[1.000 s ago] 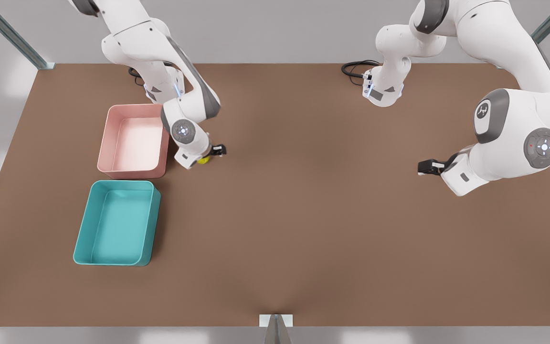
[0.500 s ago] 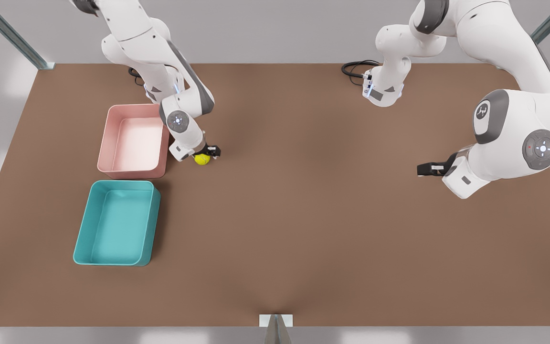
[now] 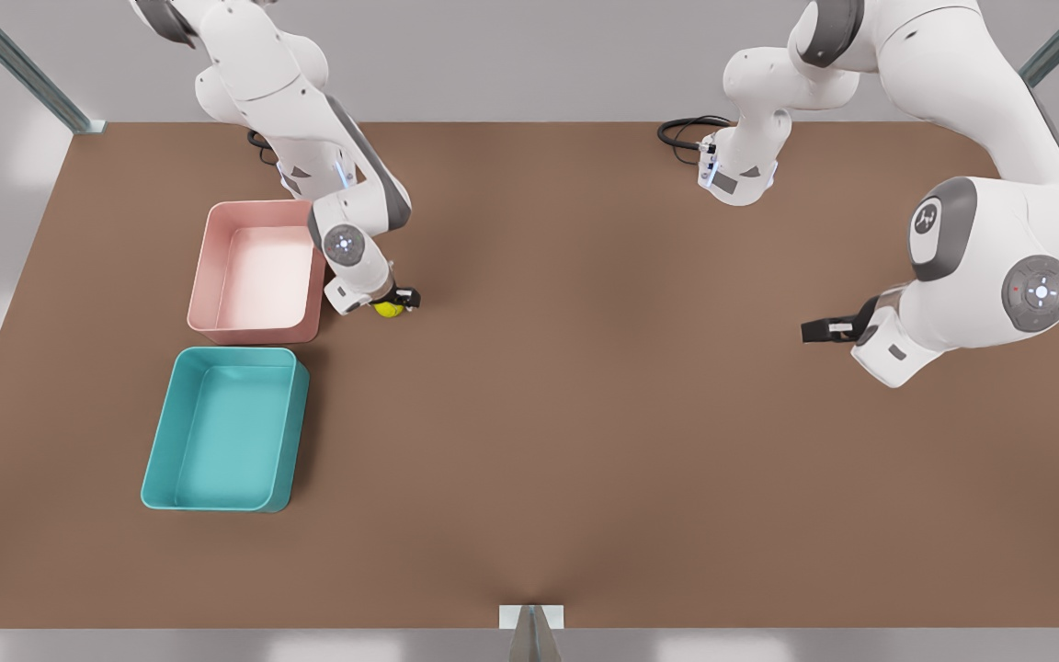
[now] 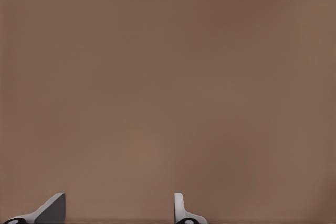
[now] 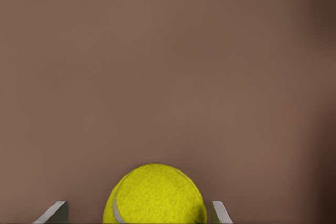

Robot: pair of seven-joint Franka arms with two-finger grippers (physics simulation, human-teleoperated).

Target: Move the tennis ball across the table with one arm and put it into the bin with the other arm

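The teal bin (image 3: 226, 429) sits in the lower left of the front view on the brown surface (image 3: 585, 441), with a pale pink tray (image 3: 258, 268) just beyond it. Right of the pink tray, the right end effector (image 3: 393, 303) is down at the tennis ball (image 3: 389, 309); in the right wrist view the ball (image 5: 155, 195) lies between its fingertips (image 5: 54, 211), which stand spread with a gap on each side, not clamped. At the front view's right, the left end effector (image 3: 822, 329) waits above the surface, its fingers (image 4: 51, 209) parted and holding nothing.
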